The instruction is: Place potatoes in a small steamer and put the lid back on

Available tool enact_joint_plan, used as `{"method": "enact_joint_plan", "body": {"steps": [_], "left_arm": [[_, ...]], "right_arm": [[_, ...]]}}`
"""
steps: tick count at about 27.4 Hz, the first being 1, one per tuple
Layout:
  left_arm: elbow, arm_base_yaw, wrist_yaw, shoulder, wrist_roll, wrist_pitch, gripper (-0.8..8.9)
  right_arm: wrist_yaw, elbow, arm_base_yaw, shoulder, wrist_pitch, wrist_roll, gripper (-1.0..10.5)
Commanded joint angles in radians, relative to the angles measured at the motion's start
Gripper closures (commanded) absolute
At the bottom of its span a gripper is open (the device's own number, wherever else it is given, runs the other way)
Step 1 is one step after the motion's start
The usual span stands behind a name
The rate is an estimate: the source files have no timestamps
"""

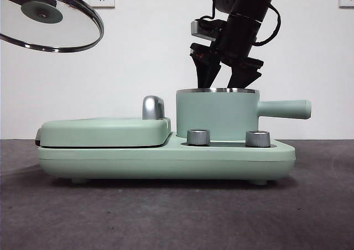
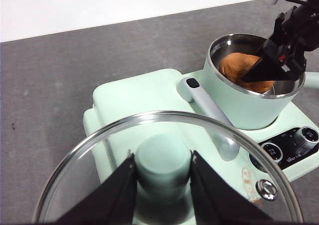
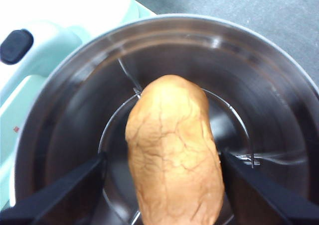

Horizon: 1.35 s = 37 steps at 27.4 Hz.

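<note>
Potatoes, here one rounded orange-brown lump with cracked, crusty skin (image 3: 174, 155), lie inside the mint green cylindrical steamer pot with a steel rim (image 1: 217, 114), which sits on the pale green cooker base (image 1: 166, 159) on the dark grey table (image 1: 177, 217). The right gripper (image 3: 162, 168) reaches into the pot, its jaws apart on either side of the lump, with gaps showing. The left gripper (image 2: 163, 177) holds the round clear glass lid with a steel rim (image 1: 50, 17) up in the air, well apart from the pot, jaws clamped on its mint green knob (image 2: 163, 160).
</note>
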Motion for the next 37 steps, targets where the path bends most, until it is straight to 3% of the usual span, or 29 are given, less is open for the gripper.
{"method": "enact_joint_plan", "body": {"steps": [1,6,13,22,29,37], "left_arm": [[0.015,-0.002,-0.002,0.000,0.001,0.029,8.04],[0.015,-0.003,-0.002,0.000,0.001,0.029,8.04],[0.015,-0.003,-0.002,0.000,0.000,0.033,8.04],[0.015,-0.037,-0.002,0.011,0.016,0.057,8.05],[0.015,-0.121,-0.002,0.094,0.067,0.192,8.05],[0.027,-0.213,-0.002,0.263,0.090,0.436,8.05]], "right_arm": [[-0.002,0.032,0.004,-0.060,-0.006,0.006,5.8],[-0.002,-0.028,0.005,-0.264,-0.031,0.012,5.8],[0.000,-0.492,0.007,-0.640,0.266,0.065,5.8],[0.003,-0.847,0.014,-0.914,0.389,0.077,6.1],[0.079,-1.059,0.021,-1.080,0.439,0.076,6.2],[0.083,-1.175,0.021,-1.228,0.437,0.076,6.2]]}}
